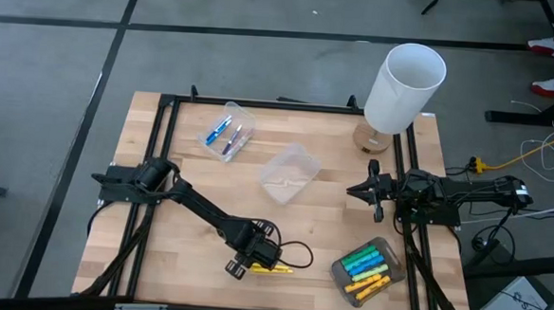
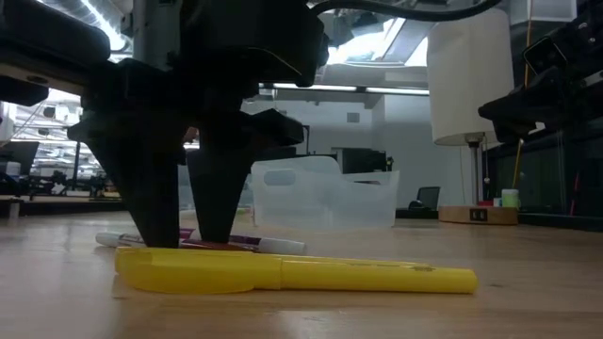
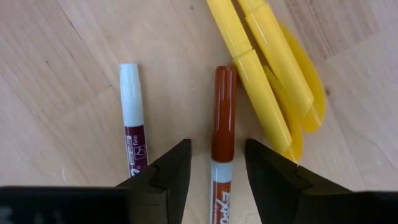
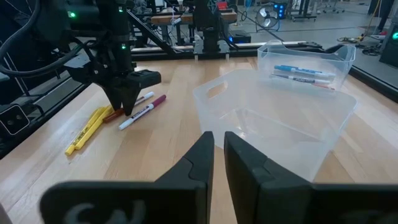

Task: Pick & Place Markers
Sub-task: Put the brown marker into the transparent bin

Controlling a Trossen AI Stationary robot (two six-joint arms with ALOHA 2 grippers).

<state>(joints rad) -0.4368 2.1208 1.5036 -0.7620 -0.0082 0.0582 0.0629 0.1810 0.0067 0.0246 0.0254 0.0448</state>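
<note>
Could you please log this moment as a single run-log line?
left end effector: open, astride brown-capped marker on table | yellow markers alongside | right end effector: shut, idle near empty clear tub

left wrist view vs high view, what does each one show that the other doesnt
Only the left wrist view shows a brown-capped marker lying between the open fingers of the left gripper, with a purple marker beside it.

Only the high view shows the right gripper waiting at the table's right side, a tub of blue-capped markers, an empty clear tub, a tub of green, blue and yellow markers and a white lamp.

Both show the yellow markers on the wooden table.
</note>
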